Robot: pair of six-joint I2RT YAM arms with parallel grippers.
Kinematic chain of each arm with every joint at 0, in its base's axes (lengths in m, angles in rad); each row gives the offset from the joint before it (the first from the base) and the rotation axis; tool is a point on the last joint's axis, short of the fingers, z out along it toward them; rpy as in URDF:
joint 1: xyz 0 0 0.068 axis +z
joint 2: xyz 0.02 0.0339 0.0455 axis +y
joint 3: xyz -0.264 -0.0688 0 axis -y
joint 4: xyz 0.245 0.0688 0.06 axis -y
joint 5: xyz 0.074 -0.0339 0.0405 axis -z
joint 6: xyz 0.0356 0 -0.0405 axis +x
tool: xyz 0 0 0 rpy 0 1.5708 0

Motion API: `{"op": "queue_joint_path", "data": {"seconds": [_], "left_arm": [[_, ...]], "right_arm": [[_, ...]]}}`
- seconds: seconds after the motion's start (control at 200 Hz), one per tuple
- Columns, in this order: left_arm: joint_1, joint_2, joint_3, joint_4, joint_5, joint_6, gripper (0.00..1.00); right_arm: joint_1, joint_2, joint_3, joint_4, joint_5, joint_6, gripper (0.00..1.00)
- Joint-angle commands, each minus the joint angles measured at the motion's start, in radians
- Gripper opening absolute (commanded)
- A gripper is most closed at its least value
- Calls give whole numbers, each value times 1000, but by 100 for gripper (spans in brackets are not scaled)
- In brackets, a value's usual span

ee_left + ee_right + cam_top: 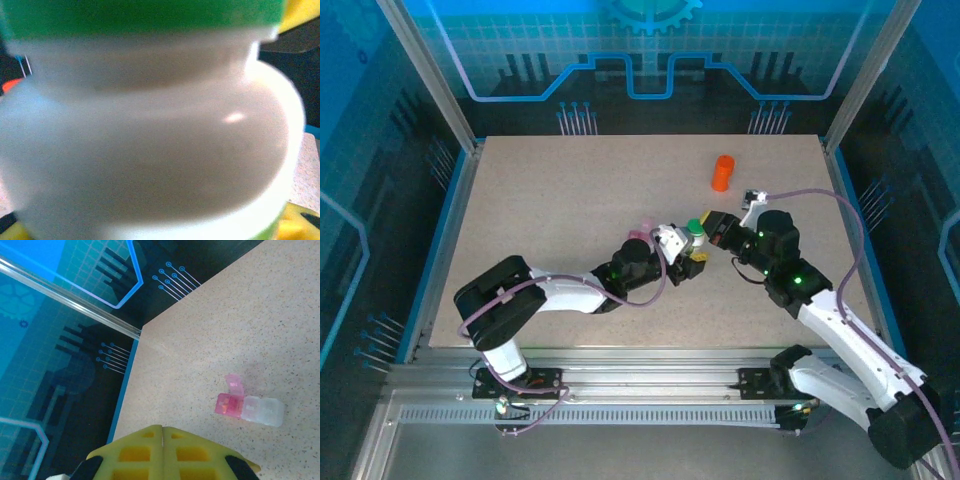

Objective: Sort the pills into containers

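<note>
My left gripper (pixel 686 250) is shut on a white bottle (pixel 694 236) with a green cap (pixel 145 17), held just above the table's middle. Seen from the left wrist, the bottle's body (pixel 150 150) is a close blur, with a yellow finger (pixel 296 224) at its lower edge. My right gripper (pixel 162 430) is shut, yellow pads pressed together with nothing between them; it sits just right of the green cap (pixel 696 225). The containers (pixel 250 409), a pink compartment with its lid up joined to a colourless one, lie on the table. The pills are hidden.
An orange bottle (pixel 722 173) stands upright at the back right of the speckled table (pixel 570 190). The pink container (pixel 640 230) lies just behind my left wrist. Metal posts and blue walls ring the table.
</note>
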Motion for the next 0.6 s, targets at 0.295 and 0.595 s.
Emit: {"op": "queue_joint_path", "data": {"seconds": [0.295,0.595], "left_arm": [[27,-73,5,-7,205,-13,0],[114,-126,-52,13,292,-89,0]], "right_arm": [[-4,-42,122,-311,62,-210,35],[-3,-102,224,-450,-60,-544,50]]}}
